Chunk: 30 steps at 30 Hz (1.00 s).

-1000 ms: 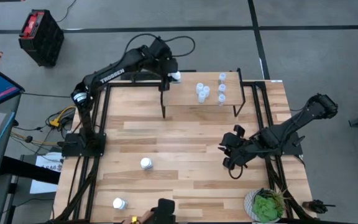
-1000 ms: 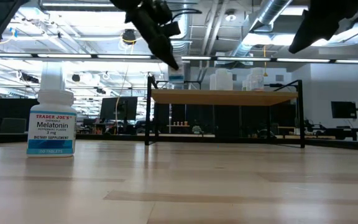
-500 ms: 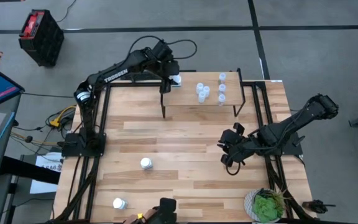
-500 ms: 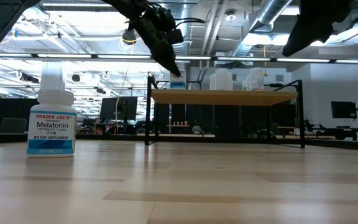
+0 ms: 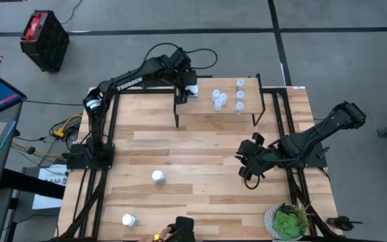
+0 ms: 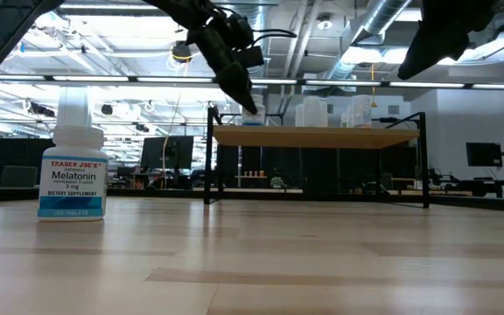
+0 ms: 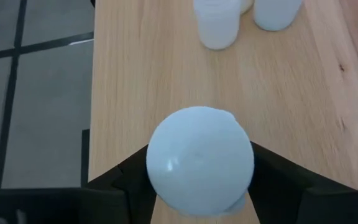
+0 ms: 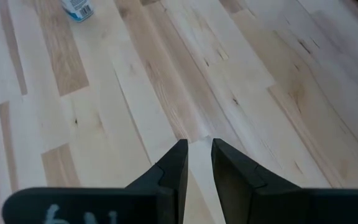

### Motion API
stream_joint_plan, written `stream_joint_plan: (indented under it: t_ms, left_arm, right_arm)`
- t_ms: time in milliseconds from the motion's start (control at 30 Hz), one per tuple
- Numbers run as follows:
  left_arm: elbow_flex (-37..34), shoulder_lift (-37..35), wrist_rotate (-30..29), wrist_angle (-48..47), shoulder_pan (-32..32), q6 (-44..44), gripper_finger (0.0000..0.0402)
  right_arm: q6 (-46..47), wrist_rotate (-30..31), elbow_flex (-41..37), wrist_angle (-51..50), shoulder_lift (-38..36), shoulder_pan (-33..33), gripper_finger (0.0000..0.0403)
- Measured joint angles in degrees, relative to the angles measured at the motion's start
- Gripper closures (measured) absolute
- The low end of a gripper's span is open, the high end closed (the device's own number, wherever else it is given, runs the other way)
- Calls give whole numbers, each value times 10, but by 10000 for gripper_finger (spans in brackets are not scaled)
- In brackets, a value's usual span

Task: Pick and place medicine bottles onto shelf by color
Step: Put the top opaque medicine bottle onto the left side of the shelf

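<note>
Your worktop [image 5: 200, 154] has loads of open room in the middle. The near-left part holds two loose bottles [image 5: 158, 177], well apart from each other. The shelf [image 5: 207, 107] sits along the far edge. Its left half is mostly bare wood, and its right half carries the pale bottles [image 5: 218, 99] in a tight bunch plus a short row.

Your left tool [image 5: 191, 88] is at the shelf's far-left corner, around a white bottle [image 7: 199, 160] that's close to the shelf's left edge. You can't tell whether it's gripping the bottle or loose around it. Your right tool [image 5: 246, 175] hangs over bare worktop right of centre, narrow with nothing in it. The plant [image 5: 289, 222] is tucked in the near-right corner.
</note>
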Motion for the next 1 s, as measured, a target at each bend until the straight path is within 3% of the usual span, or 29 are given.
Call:
stream_joint_plan:
  t_ms: [400,767,1000]
  left_arm:
    - [0,-10,-26,13,-4,3,147]
    - [0,-60,-63,33,-28,5,138]
    - [1,-135,-69,-78,-74,-27,138]
  right_arm:
    - [0,0,0,0,0,0,306]
    - [0,-1,0,0,0,0,306]
    - [0,-1,0,0,0,0,306]
